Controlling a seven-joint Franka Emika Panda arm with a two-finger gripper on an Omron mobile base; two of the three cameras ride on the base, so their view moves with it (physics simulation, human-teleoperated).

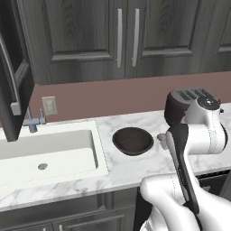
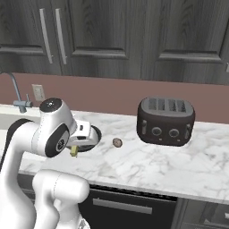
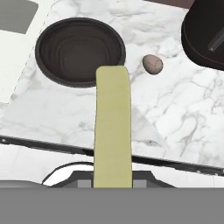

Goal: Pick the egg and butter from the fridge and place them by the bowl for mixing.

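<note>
1. Hand view: the gripper (image 3: 112, 186) is clenched on the butter (image 3: 113, 131), above the counter (image 3: 175, 118) edge.
2. The bowl (image 3: 80, 50) lies at 11 o'clock, the egg (image 3: 152, 64) at 1 o'clock.
3. Risk: releasing late drops the butter into the bowl.
4. Risk: drifting right knocks the egg, which may roll.

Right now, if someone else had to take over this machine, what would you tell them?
Tool: shut on the butter, held above the counter near the bowl.
Egg: already on the counter beside the bowl, between it and the toaster.
Done: egg placed; butter brought over from the fridge.
Left: set the butter down by the bowl, then open the tool.
</note>
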